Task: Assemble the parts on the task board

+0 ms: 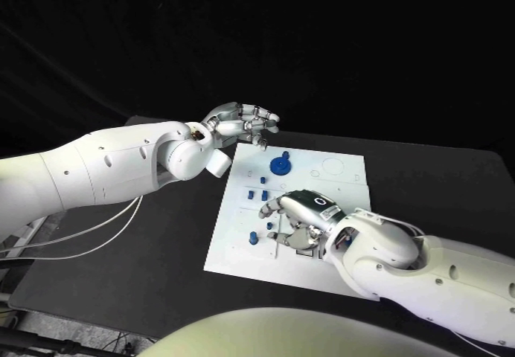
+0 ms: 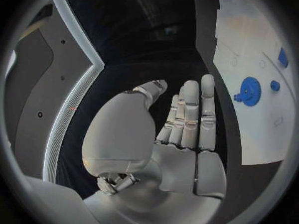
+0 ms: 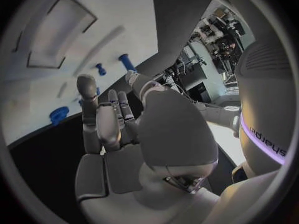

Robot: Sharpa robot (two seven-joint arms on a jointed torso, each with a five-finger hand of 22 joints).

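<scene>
Task board (image 1: pixel 322 167) lies mid-table, blue gear (image 1: pixel 281 164) standing near its far end. "Sharpa" reads on the robot's body. Left hand (image 1: pixel 245 123) empty, fingers straight; right hand (image 1: pixel 298 216) covers the board's middle, grasp unclear.

The robot's white body (image 3: pixel 264 134) reads "sharpa" in grey

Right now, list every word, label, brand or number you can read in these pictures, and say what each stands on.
"sharpa": lettering on the white robot body, beside its lit band, in the right wrist view; it runs sideways there.
The task board carries small dark markings, too small to read.
Nothing readable on the left hand, the right hand or the blue gear.
</scene>
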